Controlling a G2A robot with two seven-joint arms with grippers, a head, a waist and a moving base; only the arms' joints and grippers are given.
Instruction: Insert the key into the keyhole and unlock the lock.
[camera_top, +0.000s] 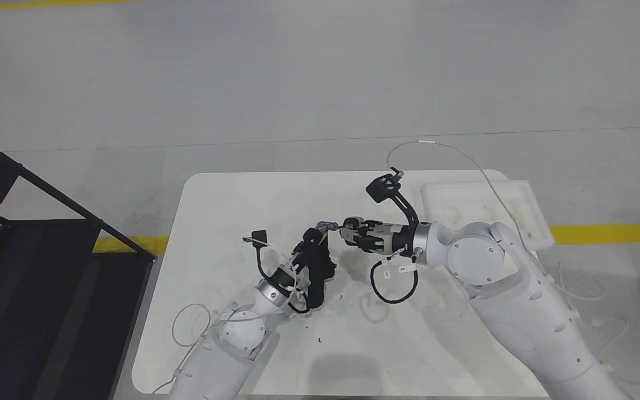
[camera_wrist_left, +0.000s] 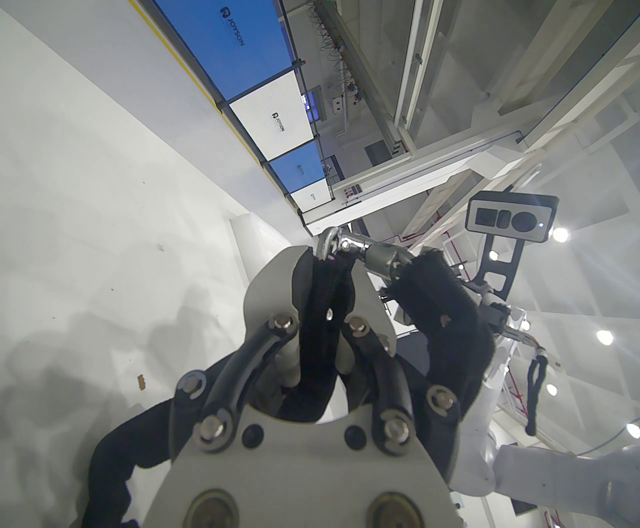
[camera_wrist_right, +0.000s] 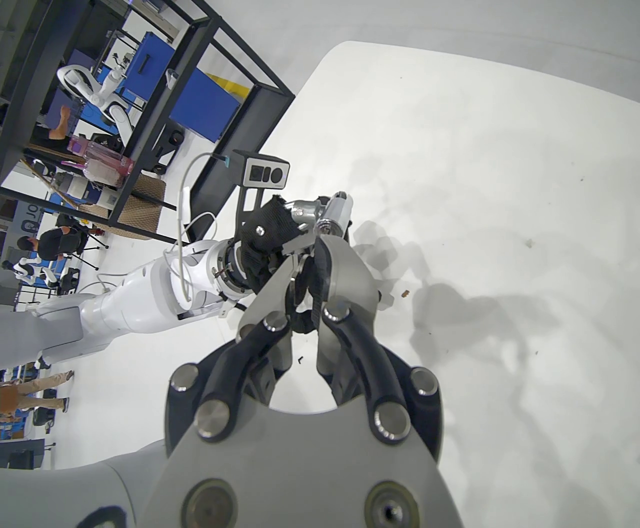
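Note:
A small silver lock (camera_top: 327, 226) hangs above the middle of the white table (camera_top: 230, 230), held between both grippers. My left gripper (camera_wrist_left: 332, 260) is shut on the lock's black fabric sleeve, and the lock's chrome body (camera_wrist_left: 382, 260) juts out beyond it. My right gripper (camera_wrist_right: 320, 245) is shut, its tips pressed against the end of the lock body (camera_wrist_right: 336, 209). The key is almost hidden between its black pads. From above, the left gripper (camera_top: 318, 242) and the right gripper (camera_top: 342, 227) meet tip to tip.
A white foam tray (camera_top: 490, 205) lies at the table's far right, under the right arm. A black metal rack (camera_top: 50, 280) stands off the table's left edge. Small crumbs (camera_wrist_right: 406, 294) dot the tabletop.

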